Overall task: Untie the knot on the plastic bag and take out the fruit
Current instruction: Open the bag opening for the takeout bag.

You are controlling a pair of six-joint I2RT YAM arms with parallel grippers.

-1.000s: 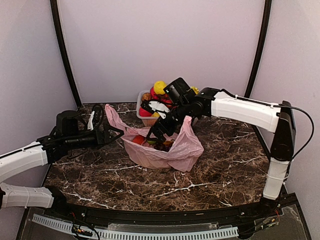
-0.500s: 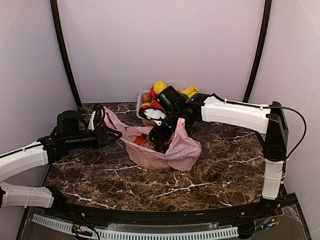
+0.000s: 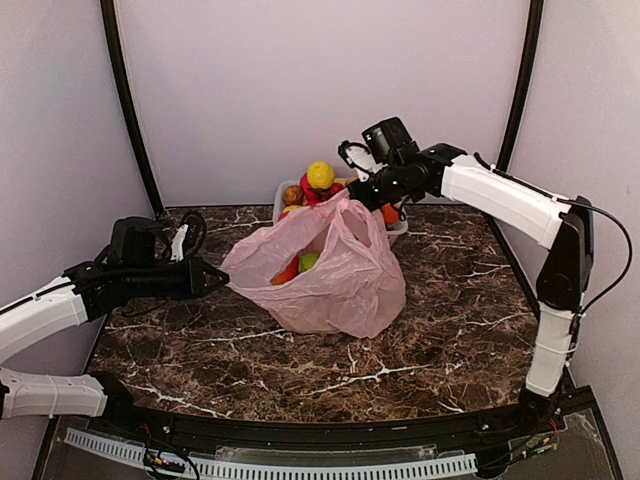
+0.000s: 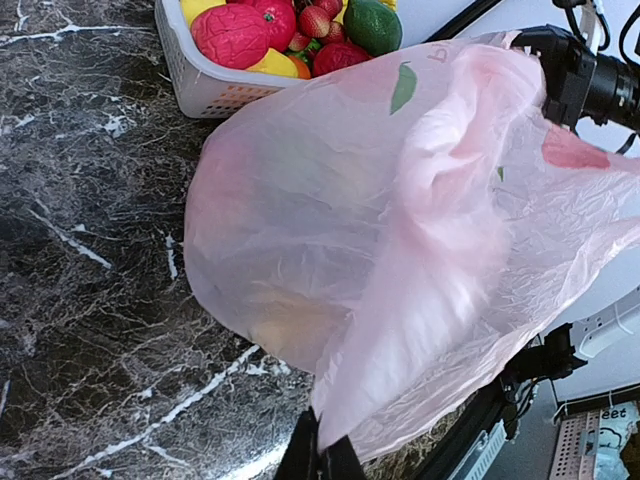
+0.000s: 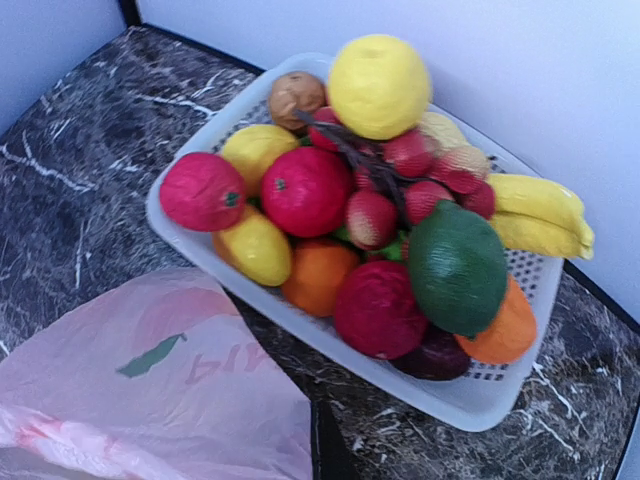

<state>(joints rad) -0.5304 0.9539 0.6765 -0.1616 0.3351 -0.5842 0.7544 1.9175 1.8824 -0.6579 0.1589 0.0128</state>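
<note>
Left gripper (image 3: 211,277) pinched tight on side edge of thin translucent pink crinkly plastic bag (image 3: 335,285), film bunched at its fingertips (image 4: 300,465). Right gripper (image 3: 358,194) likewise clamped on bag's top handle, up off dark marble-look tabletop (image 3: 450,330). Bag stretched betw. both grippers, belly down on tabletop below right gripper. Visible thru film: red-orange fruit (image 3: 285,272) & round green fruit (image 3: 309,262). Just beyond right gripper: white plastic basket (image 5: 470,395) heaped w/ toy fruit.

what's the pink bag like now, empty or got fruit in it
Not empty. In the top view a green fruit and a red-orange fruit are visible inside the plastic bag.
</note>
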